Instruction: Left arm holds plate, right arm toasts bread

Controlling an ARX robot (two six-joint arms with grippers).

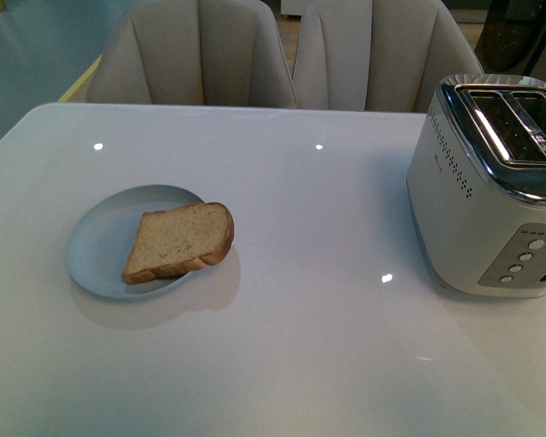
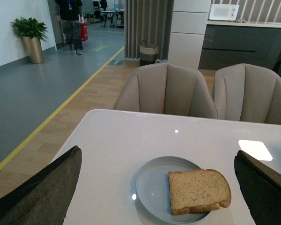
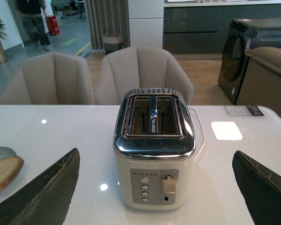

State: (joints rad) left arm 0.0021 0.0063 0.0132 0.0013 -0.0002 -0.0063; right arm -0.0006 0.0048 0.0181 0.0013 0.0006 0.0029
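The task was judged to be at its start: the bread (image 1: 178, 241) lay on the plate (image 1: 105, 241), its rounded end overhanging the rim toward the toaster (image 1: 491, 191), well apart from it on the desk (image 1: 300, 355). The left fingers (image 2: 42, 192) and the right fingers (image 3: 47, 192) were spread wide, with nothing gripped. Next, the plate would need to be steadied and the bread carried to an empty toaster slot.
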